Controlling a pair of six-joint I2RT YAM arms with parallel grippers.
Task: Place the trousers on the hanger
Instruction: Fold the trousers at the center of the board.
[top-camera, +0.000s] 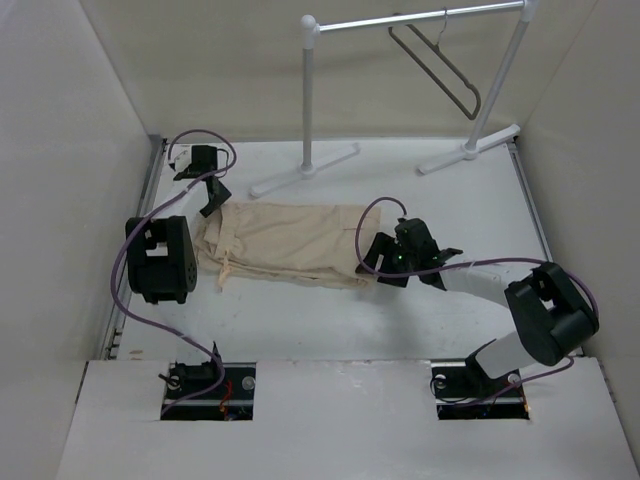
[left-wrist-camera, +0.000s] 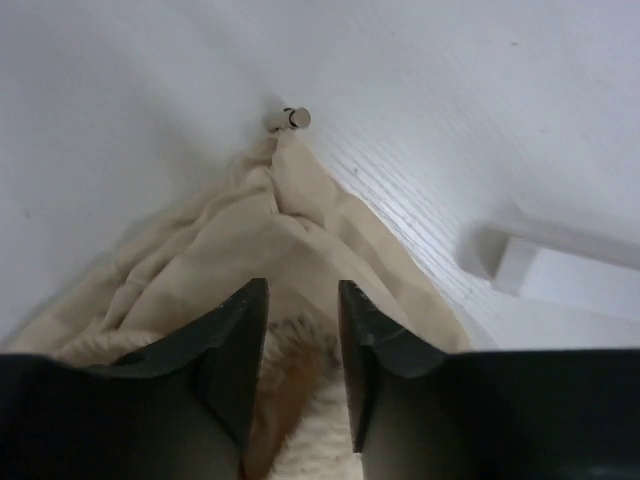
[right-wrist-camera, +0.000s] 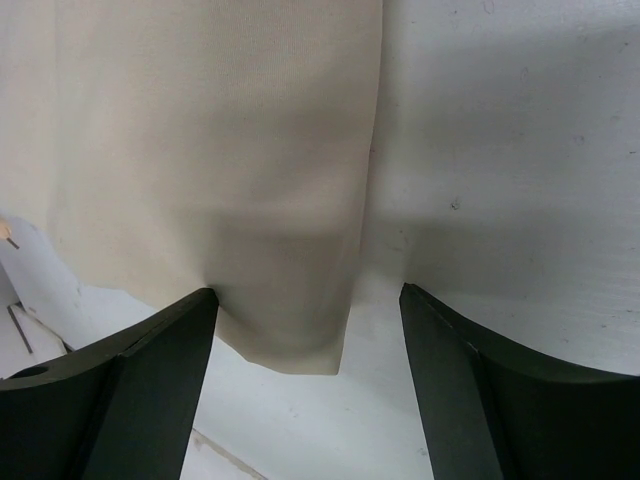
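Table: the trousers lie flat across the middle of the top view, none of the cloth raised toward the upper right. Step in hand, by my reading: taking hold of the garment at both ends, before any lift. The rail stands along the upper edge, and the hanger hangs from it at upper right, well apart from the cloth. The left gripper sits at the upper left corner of the trousers. In its wrist view its fingers are drawn close, with bunched cloth pinched between them. The right gripper is at the right end, and its fingers are spread wide over the hem corner, gripping nothing. Next move calls for the right gripper to drop and close on that hem. After that, both arms must raise the cloth and feed it over the hanger bar. In the way: the rail foot lies near the left gripper. The hanger may also swing when touched. A small button sits at the cloth's far tip.
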